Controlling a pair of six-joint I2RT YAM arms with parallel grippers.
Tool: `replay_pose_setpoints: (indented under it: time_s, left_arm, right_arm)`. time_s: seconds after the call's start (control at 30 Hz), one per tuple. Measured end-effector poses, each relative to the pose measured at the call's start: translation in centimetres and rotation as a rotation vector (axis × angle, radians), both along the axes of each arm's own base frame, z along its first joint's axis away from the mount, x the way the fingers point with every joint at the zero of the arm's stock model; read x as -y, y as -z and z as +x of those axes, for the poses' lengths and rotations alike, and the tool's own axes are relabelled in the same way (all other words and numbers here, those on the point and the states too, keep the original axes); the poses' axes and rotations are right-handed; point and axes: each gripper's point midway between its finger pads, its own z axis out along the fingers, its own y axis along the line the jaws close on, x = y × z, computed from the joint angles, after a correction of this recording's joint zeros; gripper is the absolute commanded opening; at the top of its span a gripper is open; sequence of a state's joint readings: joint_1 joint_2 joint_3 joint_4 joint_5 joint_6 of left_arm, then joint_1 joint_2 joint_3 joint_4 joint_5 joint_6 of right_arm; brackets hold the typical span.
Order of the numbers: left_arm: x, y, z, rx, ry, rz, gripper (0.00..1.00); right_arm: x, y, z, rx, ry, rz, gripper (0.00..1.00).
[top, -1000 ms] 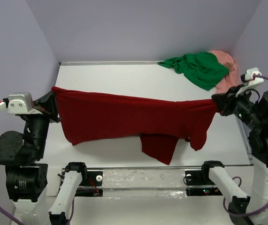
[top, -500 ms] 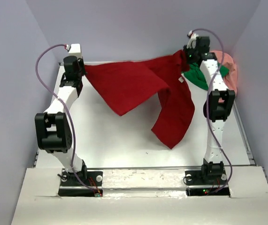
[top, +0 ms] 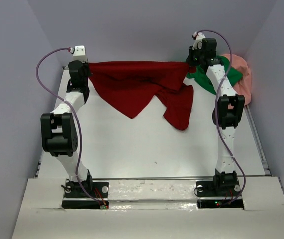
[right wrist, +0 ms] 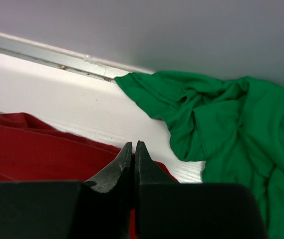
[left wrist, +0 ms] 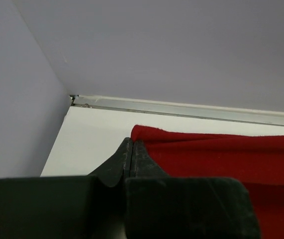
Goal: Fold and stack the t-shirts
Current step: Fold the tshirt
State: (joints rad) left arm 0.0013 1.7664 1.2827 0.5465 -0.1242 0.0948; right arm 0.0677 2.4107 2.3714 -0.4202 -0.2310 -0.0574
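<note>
The dark red t-shirt [top: 137, 82] is stretched along the far edge of the table, and its lower folds trail toward me. My left gripper [top: 86, 69] is shut on its left corner, and in the left wrist view the jaws [left wrist: 132, 143] pinch the red cloth [left wrist: 221, 159]. The shirt's right end is pinched by my right gripper [top: 190, 62], also shut, with red cloth [right wrist: 32, 144] beside the closed tips [right wrist: 133, 144]. Bunched in the far right corner lie the green t-shirt [top: 233, 74] [right wrist: 231, 124] and, behind it, the salmon pink t-shirt [top: 242, 69].
The white table [top: 132, 149] ends at a metal strip [left wrist: 191, 108] along the back wall. Purple walls close in the left, back and right sides. Both arms reach far out from their bases [top: 84, 191] [top: 221, 189] at the near edge.
Both arms have swung from the near side out to the far edge, carrying the red shirt. It was in the air half a second ago; it now hangs lower.
</note>
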Motion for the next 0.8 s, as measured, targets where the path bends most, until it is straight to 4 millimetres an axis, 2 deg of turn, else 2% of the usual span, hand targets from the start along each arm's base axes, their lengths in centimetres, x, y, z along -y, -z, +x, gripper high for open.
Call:
replay_pose_setpoints:
  time_s: [0.1,0.2,0.23,0.33,0.37,0.43,0.47,0.5,0.53,0.57,0.63,0.67,0.7,0.73,0.8]
  left_arm:
    - [-0.2,0.1,0.0,-0.005,-0.004,0.018,0.00]
    - [-0.3,-1.5,-0.5,0.021,-0.012,0.041,0.00]
    - [0.0,-2.5,-0.9,0.034,-0.015,0.047,0.00]
    - [0.4,-7.2,-3.3,0.093,-0.023,0.043,0.00]
    - [0.8,-9.3,-4.5,0.111,-0.018,0.032,0.00]
    - [1.3,-13.3,-6.8,0.162,-0.005,0.006,0.00]
    - [1.4,-15.3,-8.8,0.187,0.003,-0.012,0.00]
    - [1.6,-16.7,-11.0,0.203,0.018,-0.028,0.00]
    - [1.7,-18.2,-14.1,0.234,0.032,-0.041,0.00]
    - [1.7,-18.9,-16.3,0.253,0.037,-0.044,0.00]
    - [1.8,-19.7,-22.2,0.295,0.058,-0.043,0.00]
    - [1.8,-19.4,-24.2,0.297,0.063,-0.039,0.00]
    - [1.8,-18.9,-26.5,0.298,0.068,-0.033,0.00]
    - [1.7,-18.9,-29.0,0.309,0.072,-0.025,0.00]
    - [1.6,-18.7,-32.7,0.315,0.076,0.000,0.00]
  right_arm:
    - [-0.2,-0.8,0.1,0.033,0.007,-0.026,0.00]
    - [-0.5,-3.1,-0.7,0.064,0.010,-0.042,0.00]
    - [-0.6,-4.3,-1.1,0.082,0.010,-0.041,0.00]
    - [-0.7,-11.4,-3.2,0.186,0.010,-0.025,0.00]
    - [-0.7,-14.7,-4.7,0.231,0.013,-0.012,0.00]
    - [-0.4,-19.4,-8.1,0.287,0.017,0.009,0.00]
    - [-0.2,-21.7,-10.7,0.315,0.017,0.025,0.00]
    - [-0.2,-23.0,-12.8,0.328,0.013,0.035,0.00]
    - [-0.1,-24.1,-15.3,0.347,0.008,0.043,0.00]
    - [0.1,-25.1,-18.9,0.365,-0.001,0.055,0.00]
    - [0.4,-23.8,-24.8,0.347,-0.013,0.063,0.00]
    - [0.5,-22.7,-26.9,0.327,-0.015,0.063,0.00]
    - [0.7,-21.2,-30.0,0.300,-0.020,0.067,0.00]
    - [0.8,-20.7,-31.3,0.291,-0.020,0.066,0.00]
    - [1.0,-18.6,-34.4,0.239,-0.024,0.067,0.00]
